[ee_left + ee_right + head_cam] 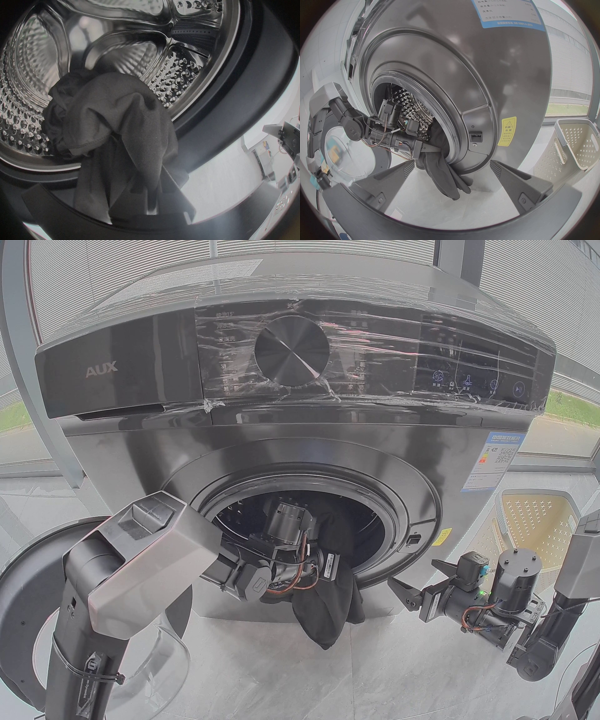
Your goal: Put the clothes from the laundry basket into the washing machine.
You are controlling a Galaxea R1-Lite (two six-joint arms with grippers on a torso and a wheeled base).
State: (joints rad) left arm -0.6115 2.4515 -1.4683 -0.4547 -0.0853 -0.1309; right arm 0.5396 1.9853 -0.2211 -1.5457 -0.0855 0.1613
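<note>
as i look down from the head camera, the dark garment point(325, 609) lies half in the washing machine point(300, 446): one end is inside, the rest hangs over the near lip of the door opening towards the floor. my left arm point(156, 552) is in that opening. the right claw point(422, 580) sits wide and bare to the right of the opening, apart from the cloth, with the laundry basket point(537, 521) farther right.

from the left wrist, the left claw point(151, 203) looks pinched shut on a fold, cloth heaped over it, the drum point(28, 78) beyond.

from the right wrist, the tail droops below the left claw, outside the lip.

i judge the garment soft, light and limp, likely to slide back out. the hanging tail near the lip is where i'd take hold.
</note>
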